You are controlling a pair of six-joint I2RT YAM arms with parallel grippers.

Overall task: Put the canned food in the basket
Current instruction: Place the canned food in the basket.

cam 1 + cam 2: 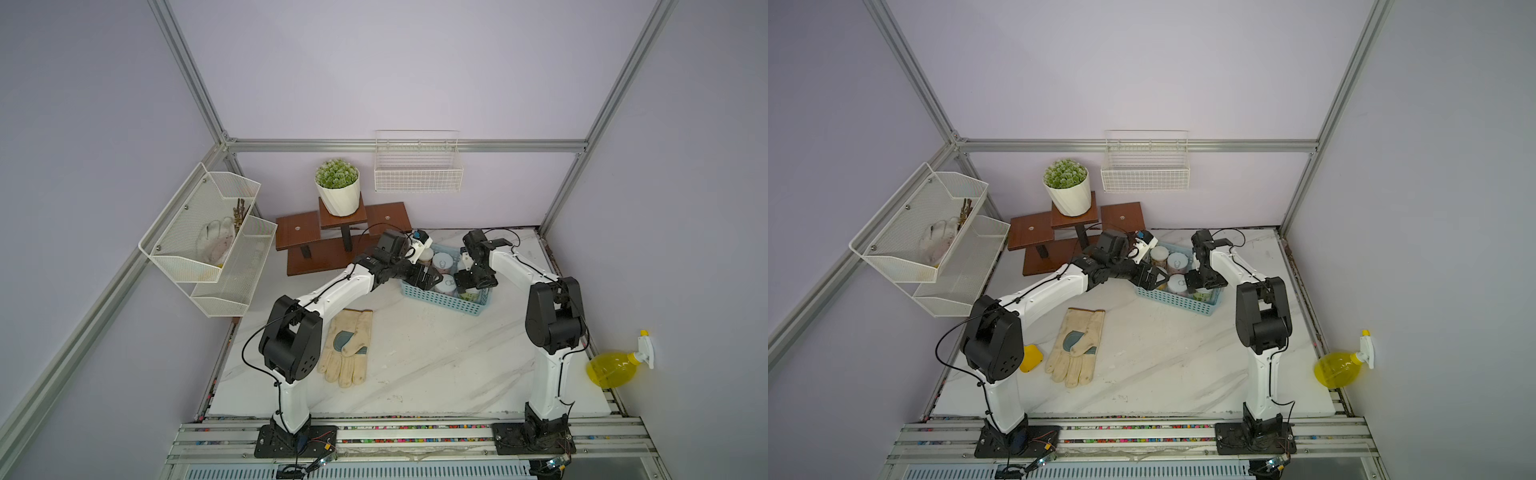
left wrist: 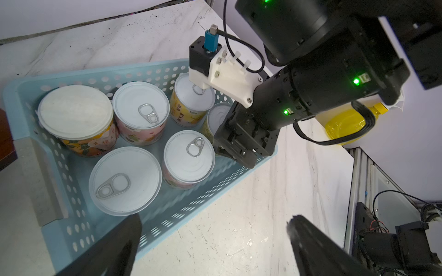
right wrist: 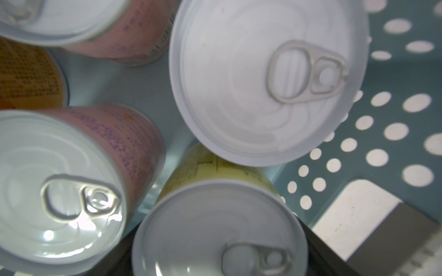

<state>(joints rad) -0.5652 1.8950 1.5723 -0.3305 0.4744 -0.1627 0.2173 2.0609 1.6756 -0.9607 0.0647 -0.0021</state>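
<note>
The light blue basket (image 1: 440, 301) (image 1: 1175, 301) (image 2: 179, 210) stands at the back of the table. Several tins of canned food (image 2: 141, 112) stand upright inside it, one with a plain white top (image 2: 75, 112). My right gripper (image 1: 467, 286) (image 2: 244, 145) reaches down into the basket's right end. Its dark fingers flank a yellow-green labelled can (image 3: 220, 229); whether they press on it does not show. My left gripper (image 2: 214, 224) (image 1: 428, 280) hovers open and empty over the basket's left front wall, with one finger over the basket and one over the tabletop.
A leather glove (image 1: 347, 347) lies front left of the basket. A potted plant (image 1: 337, 187) on a wooden stand (image 1: 299, 232) is behind. A white wire basket (image 1: 417, 174) and a mesh rack (image 1: 208, 237) hang on the walls. A yellow spray bottle (image 1: 615, 368) stands right.
</note>
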